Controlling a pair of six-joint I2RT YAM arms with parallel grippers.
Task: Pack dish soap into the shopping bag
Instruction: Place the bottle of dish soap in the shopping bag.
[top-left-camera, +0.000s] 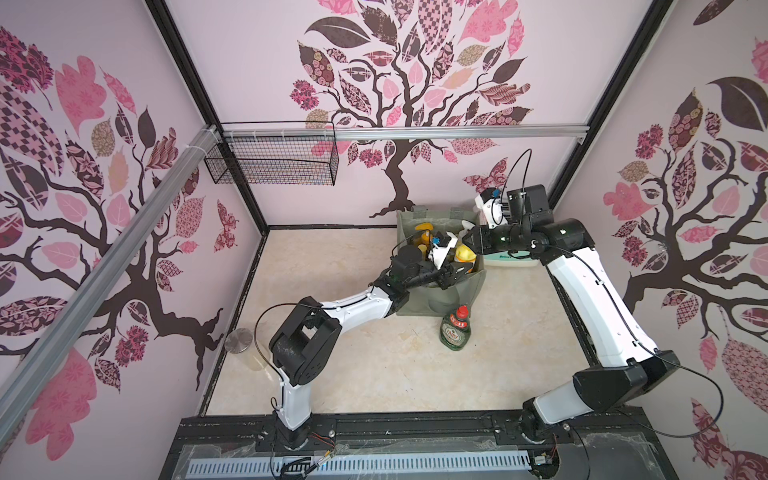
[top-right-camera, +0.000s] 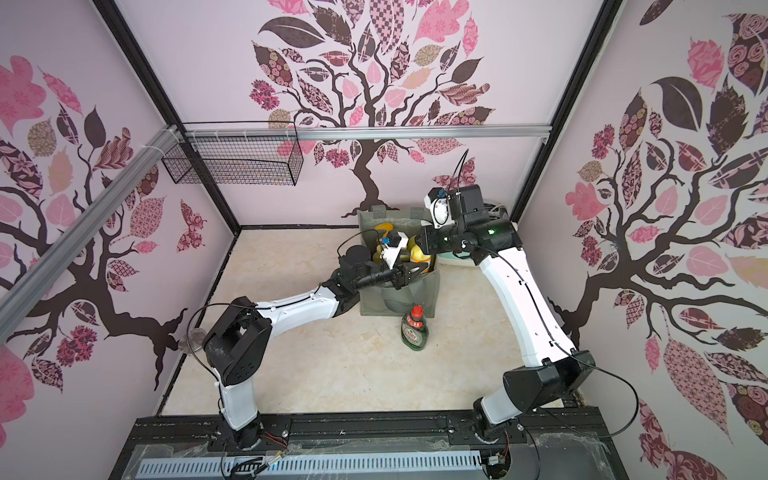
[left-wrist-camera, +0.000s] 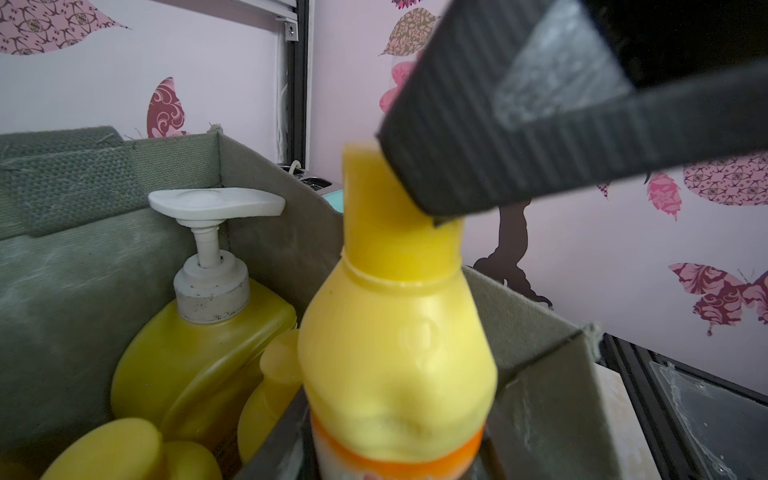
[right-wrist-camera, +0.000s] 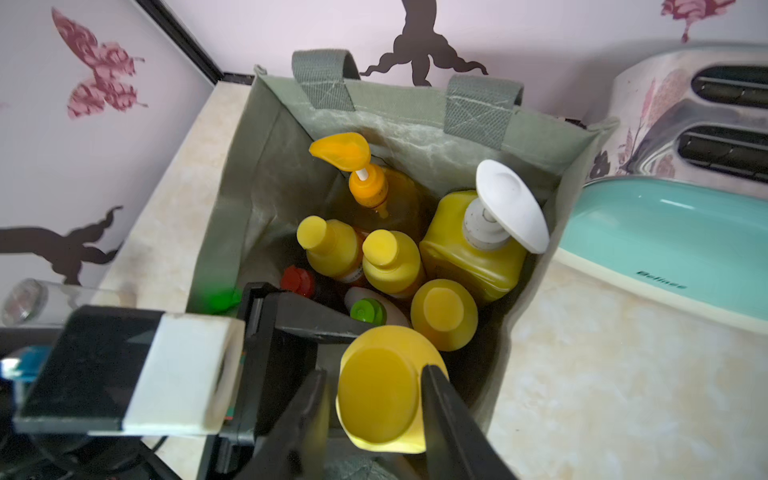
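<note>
The left gripper (top-left-camera: 457, 272) grips the body of a small yellow bottle (left-wrist-camera: 395, 353) at the near right corner of the shopping bag (right-wrist-camera: 266, 166), which stands toward the far side of the table (top-left-camera: 374, 365) with other bottles inside. The right gripper (right-wrist-camera: 374, 374) straddles the bottle's yellow cap (left-wrist-camera: 395, 232), set narrow, one finger touching it and the other just clear. A green Fairy bottle (top-left-camera: 455, 332) stands outside, just near of the bag.

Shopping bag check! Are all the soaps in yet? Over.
Left claw shut on yellow-capped bottle at shopping bag mouth. Right claw straddles its cap, grip unclear. Packed bottles crowd beneath. Green Fairy bottle outside, on table.
</note>
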